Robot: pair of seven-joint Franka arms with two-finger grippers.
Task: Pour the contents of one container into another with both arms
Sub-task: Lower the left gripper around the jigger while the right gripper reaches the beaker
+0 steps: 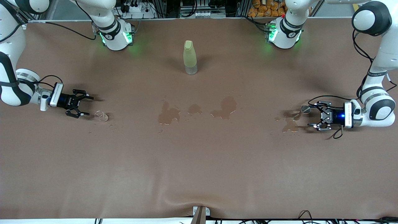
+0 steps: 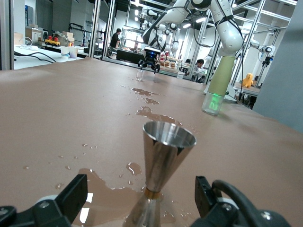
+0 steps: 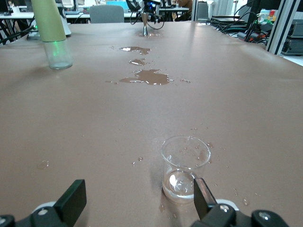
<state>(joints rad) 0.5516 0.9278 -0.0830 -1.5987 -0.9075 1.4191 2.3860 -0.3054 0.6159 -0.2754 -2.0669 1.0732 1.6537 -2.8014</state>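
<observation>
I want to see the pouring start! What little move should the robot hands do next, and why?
Probably each gripper should ease forward around its container. The left gripper is open, low at the table, with the metal jigger standing just ahead between its fingers. The right gripper is open too, with the small clear glass just ahead. Neither is held yet, so nothing can be poured.

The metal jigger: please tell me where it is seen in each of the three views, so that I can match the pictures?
Front view: the metal jigger stands by the open left gripper, in a wet patch.
Left wrist view: it stands upright, close up.
Right wrist view: it is small, under the distant left gripper.
Shared landmark: the yellow-green bottle.
</observation>
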